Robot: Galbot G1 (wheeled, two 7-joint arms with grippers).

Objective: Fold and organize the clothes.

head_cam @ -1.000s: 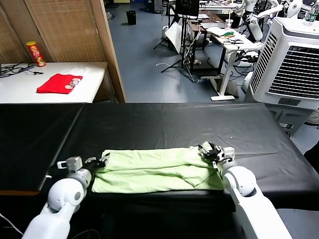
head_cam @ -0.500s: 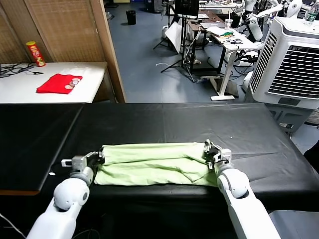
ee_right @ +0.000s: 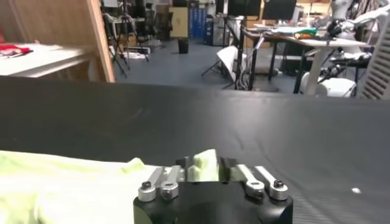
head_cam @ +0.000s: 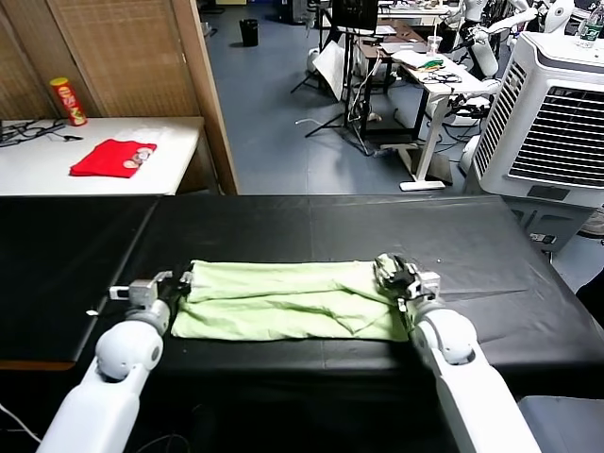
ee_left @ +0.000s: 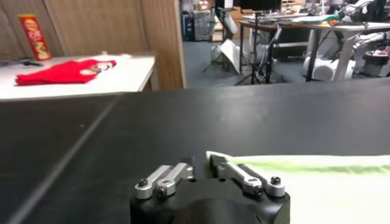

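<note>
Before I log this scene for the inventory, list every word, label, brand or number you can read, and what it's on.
No text can be read.
Red can on the white side table: yellow label print, too small to read.
Red garment: pale print, too blurred to read.
Green T-shirt on the black table: no lettering shows.
White cooler: no readable marking.

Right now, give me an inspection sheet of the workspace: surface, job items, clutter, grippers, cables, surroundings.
Surface: black table, bare beyond the shirt.
Job's things: light-green T-shirt folded into a long band near the front edge, wrinkled.
Clutter: nothing seen on the black table.
Grippers: left gripper open at the shirt's left end; right gripper open at its right end, a cloth tip between the fingers.
Cables: dark cables on the white side table.
Surroundings: red garment, red can, air cooler.
</note>
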